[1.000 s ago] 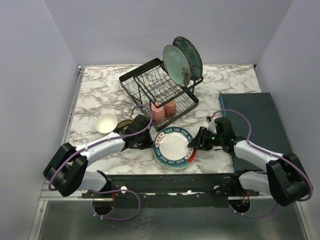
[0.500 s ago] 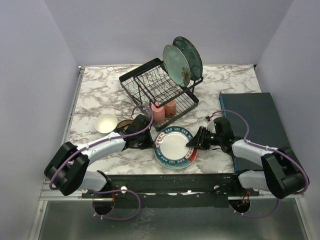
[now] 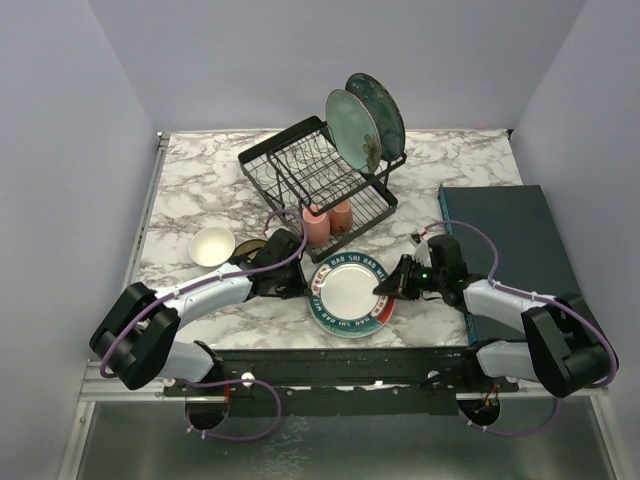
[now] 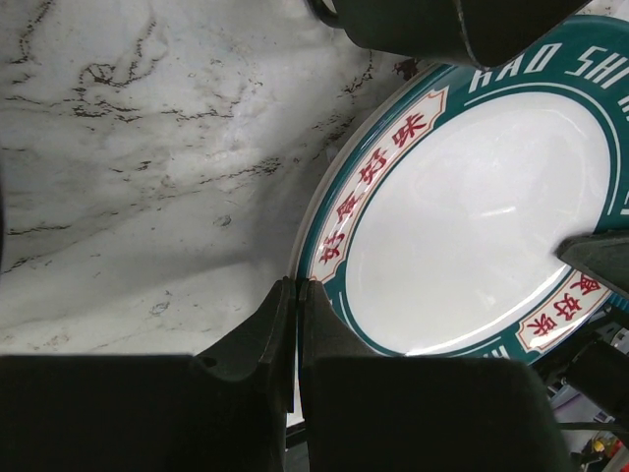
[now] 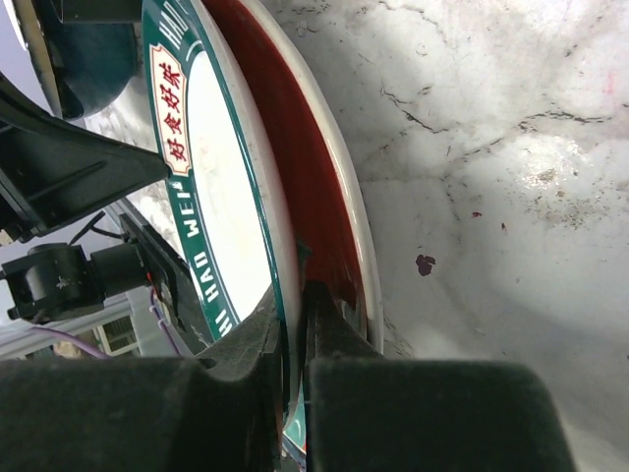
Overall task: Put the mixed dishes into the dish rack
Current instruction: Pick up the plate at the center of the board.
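The white plate [image 3: 348,290], teal-banded with red lettering, lies flat on the marble table [image 3: 190,180] just in front of the rack [image 3: 300,165], stacked on a red plate [image 5: 305,167]. The right gripper [image 3: 383,288] has come in low at its right edge. From the wrist view its fingers [image 5: 324,329] are pinched on the teal rim, one above and one tucked between the two plates. The left gripper [image 3: 303,287] sits at the opposite edge. Its jaws are pressed together with the plate's rim between them. Up in the rack's far corner a green plate [image 3: 350,128] and a teal plate [image 3: 385,110] stand on edge, one behind the other. Two pink mugs [image 3: 316,226] sit in the lower tray at the rack's near side. A white bowl [image 3: 213,245] rests on the table beside the left arm, with a dark bowl [image 3: 250,246] next to it, mostly hidden by that arm. A dark slab [image 3: 510,240] lies along the right side, under the right arm.
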You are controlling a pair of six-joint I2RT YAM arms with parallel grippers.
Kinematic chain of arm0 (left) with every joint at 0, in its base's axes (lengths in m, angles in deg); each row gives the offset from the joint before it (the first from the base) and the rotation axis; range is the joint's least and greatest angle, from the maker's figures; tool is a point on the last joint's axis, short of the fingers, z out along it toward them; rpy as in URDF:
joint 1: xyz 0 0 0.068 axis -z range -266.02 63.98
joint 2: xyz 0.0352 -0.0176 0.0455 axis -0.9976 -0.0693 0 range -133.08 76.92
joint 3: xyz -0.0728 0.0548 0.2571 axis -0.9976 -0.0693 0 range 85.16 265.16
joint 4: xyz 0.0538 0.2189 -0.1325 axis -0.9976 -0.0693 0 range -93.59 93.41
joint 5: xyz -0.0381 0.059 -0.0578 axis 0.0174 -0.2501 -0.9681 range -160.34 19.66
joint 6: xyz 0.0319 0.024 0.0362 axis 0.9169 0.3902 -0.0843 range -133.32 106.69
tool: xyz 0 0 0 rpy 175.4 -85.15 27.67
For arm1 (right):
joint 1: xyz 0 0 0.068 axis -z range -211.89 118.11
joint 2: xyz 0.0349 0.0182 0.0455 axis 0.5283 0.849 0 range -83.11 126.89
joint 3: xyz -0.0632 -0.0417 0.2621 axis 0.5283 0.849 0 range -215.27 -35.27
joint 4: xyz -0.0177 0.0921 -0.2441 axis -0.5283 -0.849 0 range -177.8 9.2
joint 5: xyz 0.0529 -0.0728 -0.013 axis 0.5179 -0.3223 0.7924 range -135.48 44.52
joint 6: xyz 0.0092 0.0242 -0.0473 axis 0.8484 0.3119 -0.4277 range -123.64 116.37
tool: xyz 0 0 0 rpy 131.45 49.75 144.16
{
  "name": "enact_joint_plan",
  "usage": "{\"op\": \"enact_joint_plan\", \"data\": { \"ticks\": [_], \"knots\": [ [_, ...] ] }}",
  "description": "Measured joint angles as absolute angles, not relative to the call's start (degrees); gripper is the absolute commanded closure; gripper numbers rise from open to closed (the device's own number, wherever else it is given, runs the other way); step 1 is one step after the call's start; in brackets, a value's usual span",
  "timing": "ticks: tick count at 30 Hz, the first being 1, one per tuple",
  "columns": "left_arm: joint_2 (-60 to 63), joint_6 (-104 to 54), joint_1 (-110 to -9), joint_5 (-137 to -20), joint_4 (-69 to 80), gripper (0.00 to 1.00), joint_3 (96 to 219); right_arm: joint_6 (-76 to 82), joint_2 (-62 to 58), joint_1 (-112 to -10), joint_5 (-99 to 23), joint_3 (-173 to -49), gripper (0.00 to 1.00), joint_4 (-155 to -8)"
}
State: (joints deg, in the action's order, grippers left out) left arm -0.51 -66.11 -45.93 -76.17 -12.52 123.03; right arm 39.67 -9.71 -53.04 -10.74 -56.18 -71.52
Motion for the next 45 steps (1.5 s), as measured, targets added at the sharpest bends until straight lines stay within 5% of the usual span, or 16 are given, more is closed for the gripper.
{"op": "enact_joint_plan", "data": {
  "ticks": [13, 29, 45],
  "knots": [
    [0.4, -66.2, -45.8, -76.6, -12.5, 0.86, 123.0, 39.5, -12.2, -53.0, -11.9, -55.4, 1.0, -73.1],
    [4.3, -66.2, -45.1, -77.8, -13.5, 0.46, 123.0, 35.7, -21.6, -53.0, -17.6, -59.3, 1.0, -84.8],
    [11.2, -58.5, -45.0, -74.9, -21.2, 0.23, 132.1, 28.9, -33.0, -53.1, -29.3, -71.2, 1.0, -104.2]
  ]
}}
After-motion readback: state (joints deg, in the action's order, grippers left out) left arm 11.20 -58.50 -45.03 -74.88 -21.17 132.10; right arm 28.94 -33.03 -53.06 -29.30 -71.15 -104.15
